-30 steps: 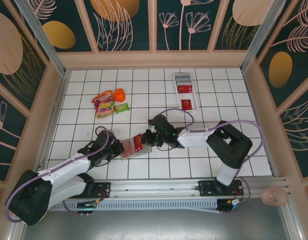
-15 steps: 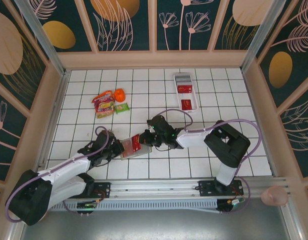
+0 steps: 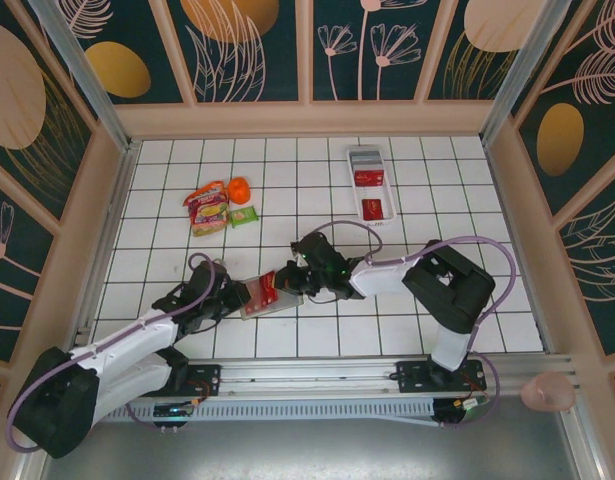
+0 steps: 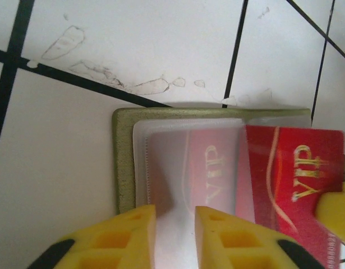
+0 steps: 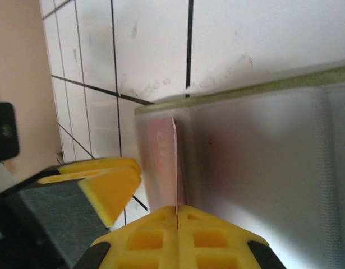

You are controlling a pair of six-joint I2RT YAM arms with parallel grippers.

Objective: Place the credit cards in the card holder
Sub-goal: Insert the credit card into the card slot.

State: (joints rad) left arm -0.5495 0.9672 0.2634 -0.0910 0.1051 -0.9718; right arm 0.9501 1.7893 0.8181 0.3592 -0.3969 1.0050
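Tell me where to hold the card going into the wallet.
Pinch the card by its exposed trailing end, coming from the pocket's open side. Only its leading edge sits in the wallet, under the clear pocket, so the trailing end is free; the right gripper pinches it there.

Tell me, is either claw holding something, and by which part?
The right gripper pinches a red credit card by its near edge. The left gripper, slightly open over the card holder, grips nothing.
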